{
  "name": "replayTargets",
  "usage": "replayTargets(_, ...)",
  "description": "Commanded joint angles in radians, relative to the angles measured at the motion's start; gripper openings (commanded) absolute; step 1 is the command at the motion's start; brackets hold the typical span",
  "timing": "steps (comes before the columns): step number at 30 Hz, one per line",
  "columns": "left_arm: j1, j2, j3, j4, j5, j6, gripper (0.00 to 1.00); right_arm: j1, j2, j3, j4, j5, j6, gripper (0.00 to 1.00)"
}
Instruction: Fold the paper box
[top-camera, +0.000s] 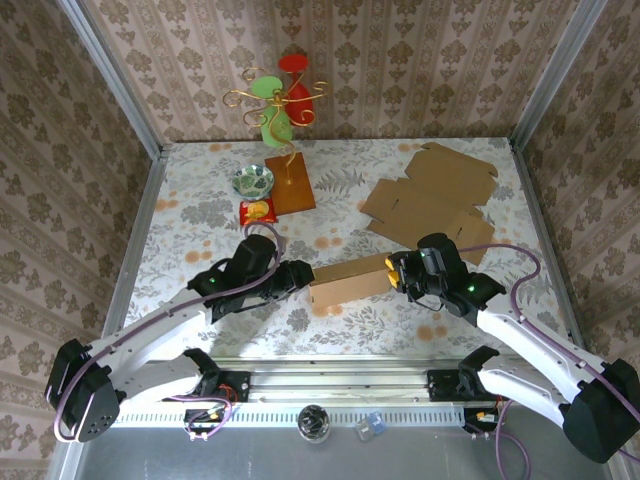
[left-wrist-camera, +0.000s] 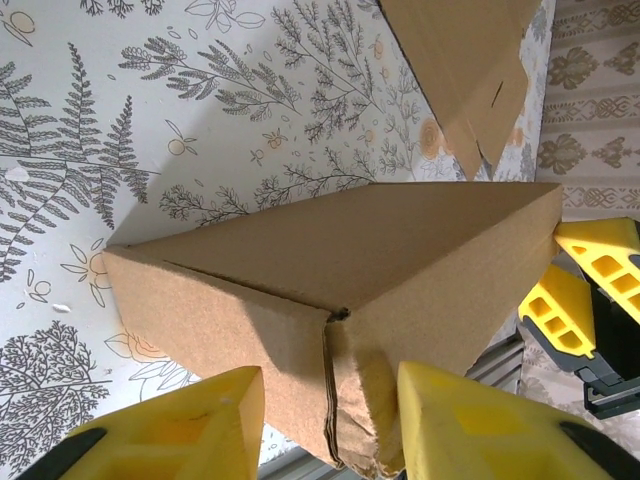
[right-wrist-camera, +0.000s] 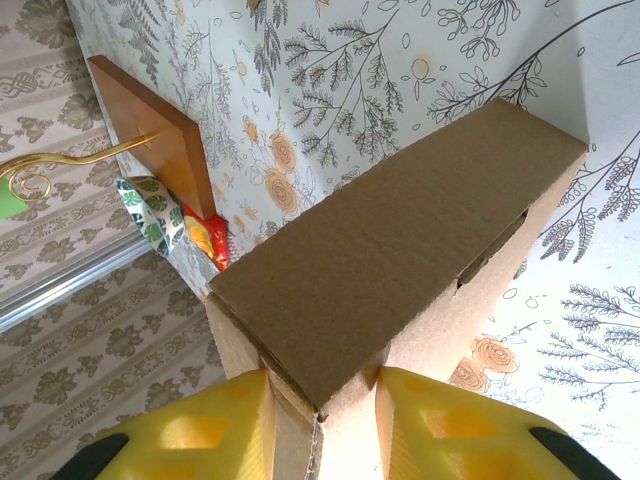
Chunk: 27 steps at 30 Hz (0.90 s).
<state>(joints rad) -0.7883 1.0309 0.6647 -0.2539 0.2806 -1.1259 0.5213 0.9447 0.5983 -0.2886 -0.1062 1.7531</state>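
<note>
The left gripper (top-camera: 303, 274) sets its jaws astride the ragged left end of the paper box (top-camera: 348, 283), which is held above the counter (top-camera: 200, 210) between the arms, probably to press that end flap home. Whether they grip it I cannot tell. The right gripper (top-camera: 393, 270) has its jaws clenched on the opposite end wall, likely to brace the box.

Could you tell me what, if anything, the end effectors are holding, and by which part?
The right end effector pinches the cardboard box by its near end wall; the left end effector straddles the opposite end, grip uncertain.
</note>
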Motion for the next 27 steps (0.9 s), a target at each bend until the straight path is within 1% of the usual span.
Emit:
replayTargets(1,0.0,0.014,-0.03,-0.01,0.016,0.022,0.36,-0.001,0.039,-0.029,-0.2,0.002,-0.003,0.3)
replayTargets(3,-0.005,0.014,-0.039,-0.016,0.015,0.038,0.34,-0.001,0.047,-0.023,-0.238,-0.008,-0.005,0.29)
replayTargets(7,-0.006,0.018,-0.053,-0.047,0.023,0.097,0.32,-0.001,0.057,-0.018,-0.305,-0.018,-0.005,0.3)
replayTargets(12,-0.005,0.052,-0.063,-0.087,0.056,0.172,0.25,-0.001,0.061,-0.012,-0.344,-0.019,0.001,0.31)
replayTargets(15,-0.016,0.074,-0.063,-0.11,0.056,0.223,0.22,-0.001,0.068,-0.008,-0.358,-0.022,0.001,0.3)
replayTargets(19,-0.045,0.103,-0.04,-0.178,0.018,0.308,0.2,-0.002,0.071,-0.006,-0.375,-0.034,0.002,0.31)
replayTargets(22,-0.074,0.109,-0.028,-0.204,-0.028,0.345,0.19,-0.003,0.068,0.0,-0.368,-0.046,-0.005,0.31)
replayTargets(24,-0.088,0.106,-0.024,-0.214,-0.056,0.357,0.19,-0.004,0.065,0.019,-0.367,-0.049,-0.021,0.34)
replayTargets(27,-0.103,0.091,-0.022,-0.211,-0.091,0.367,0.18,-0.015,0.052,0.073,-0.385,-0.066,-0.052,0.48)
